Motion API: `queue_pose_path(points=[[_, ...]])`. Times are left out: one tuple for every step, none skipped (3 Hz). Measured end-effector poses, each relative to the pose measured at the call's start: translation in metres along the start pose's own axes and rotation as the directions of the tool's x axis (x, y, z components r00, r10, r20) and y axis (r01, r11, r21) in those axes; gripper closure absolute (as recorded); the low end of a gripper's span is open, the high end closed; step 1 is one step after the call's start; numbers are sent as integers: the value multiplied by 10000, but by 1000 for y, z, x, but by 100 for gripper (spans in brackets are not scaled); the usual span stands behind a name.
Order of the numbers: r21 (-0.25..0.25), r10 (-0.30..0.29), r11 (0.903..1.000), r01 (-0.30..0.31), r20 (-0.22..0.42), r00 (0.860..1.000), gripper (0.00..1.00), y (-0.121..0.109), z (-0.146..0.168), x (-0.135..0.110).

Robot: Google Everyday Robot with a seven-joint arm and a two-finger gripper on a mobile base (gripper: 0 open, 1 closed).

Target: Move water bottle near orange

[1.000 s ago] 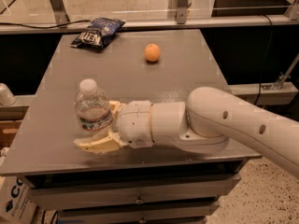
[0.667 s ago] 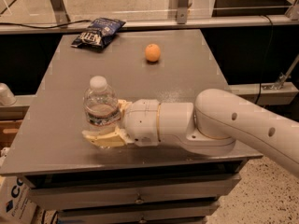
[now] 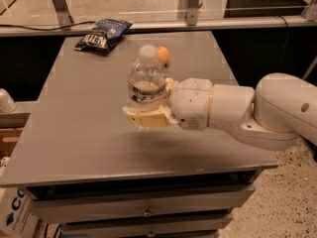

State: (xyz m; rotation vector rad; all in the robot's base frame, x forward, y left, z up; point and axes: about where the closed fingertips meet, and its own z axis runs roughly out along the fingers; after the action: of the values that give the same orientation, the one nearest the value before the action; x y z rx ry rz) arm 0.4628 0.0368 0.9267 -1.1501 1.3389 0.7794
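My fingers (image 3: 148, 118) over mid-table (image 3: 74, 133), pinching bottle (image 3: 146, 81) low on body. Bottle upright, apparently lifted clear of surface. Orange (image 3: 164, 55) further back, peeking out beside cap. Grasp done. Left to do: close gap, set down beside orange, release.

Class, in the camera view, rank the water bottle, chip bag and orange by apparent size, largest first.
1. water bottle, held in the tool above the table; nearer the camera, so its lead over the bag is unsure.
2. chip bag, at the far left corner.
3. orange, clearly smallest.
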Motion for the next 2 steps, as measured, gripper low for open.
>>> queue_pose_path(points=[[13,-96,10000,96,-34,9999,100,-1,-1,-2],[145,-349,9993,349,-27,9994,100,-27,-4,-5]])
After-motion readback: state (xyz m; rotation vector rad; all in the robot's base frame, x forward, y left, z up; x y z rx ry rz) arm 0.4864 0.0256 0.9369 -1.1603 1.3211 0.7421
